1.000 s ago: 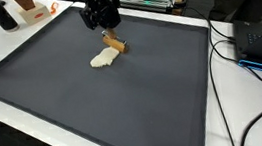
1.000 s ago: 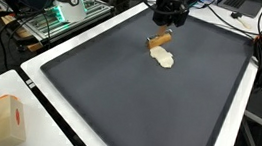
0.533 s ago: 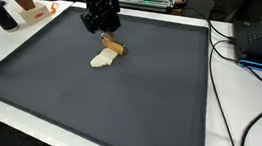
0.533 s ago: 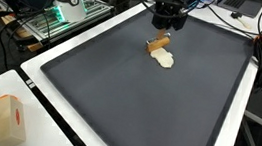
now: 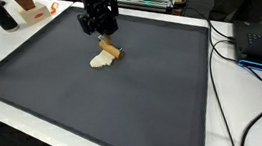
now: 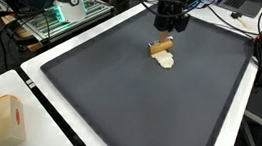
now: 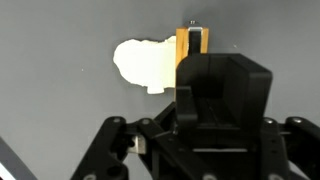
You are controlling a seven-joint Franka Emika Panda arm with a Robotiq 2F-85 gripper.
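Gripping the brown block (image 5: 112, 51) with tightly closed fingers (image 5: 102, 34) beside the pale lump (image 5: 99, 60) on the dark mat (image 5: 125, 104), the arm seems to be pushing it along the mat into the lump.

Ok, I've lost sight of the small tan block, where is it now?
The tan block is clamped in the gripper, right beside the cream-white lump, on the far part of the dark mat in both exterior views.

gripper (image 5: 105, 38) shifted sideways, brown block (image 5: 110, 51) nearer cream lump (image 5: 99, 60)
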